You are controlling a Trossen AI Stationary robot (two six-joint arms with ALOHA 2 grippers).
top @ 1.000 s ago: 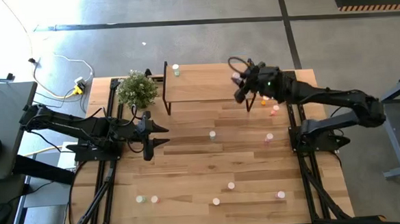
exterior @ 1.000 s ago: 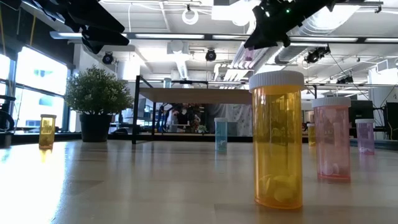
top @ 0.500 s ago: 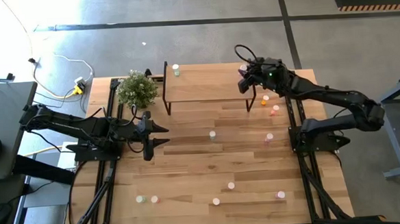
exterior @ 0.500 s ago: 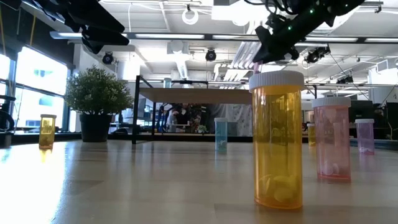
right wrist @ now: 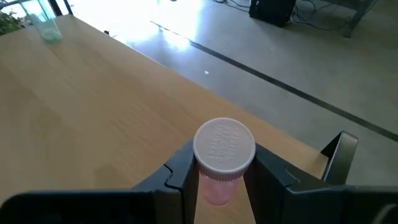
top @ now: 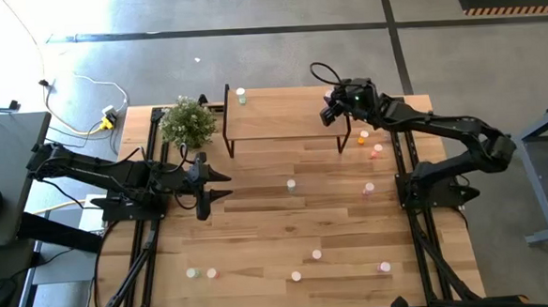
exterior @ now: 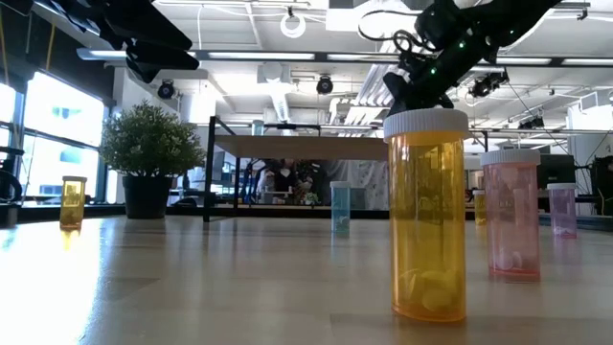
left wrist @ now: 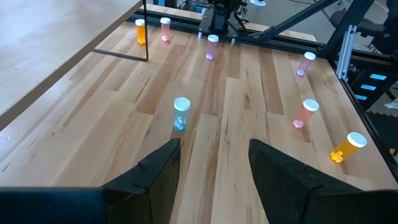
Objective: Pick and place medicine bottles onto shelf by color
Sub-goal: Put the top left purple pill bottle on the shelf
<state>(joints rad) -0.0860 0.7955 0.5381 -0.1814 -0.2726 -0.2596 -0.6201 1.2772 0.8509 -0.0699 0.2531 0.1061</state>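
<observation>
Holding a pink bottle (right wrist: pixel 223 155) upright, the right tool (right wrist: pixel 219 169) hung over the shelf (right wrist: pixel 93 118), bare wood right under it; the left tool (left wrist: pixel 211 165) waited open.

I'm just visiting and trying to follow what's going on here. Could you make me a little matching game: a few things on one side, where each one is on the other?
Things:
1. pink bottle
2. green bottle
3. potted plant
4. left gripper

Places:
A. hovering open over the table's left half
B. on the shelf's left end
C. held by the right gripper above the shelf's right end
D. on the table beside the shelf

Pairs: 1-C, 2-B, 3-D, 4-A
</observation>
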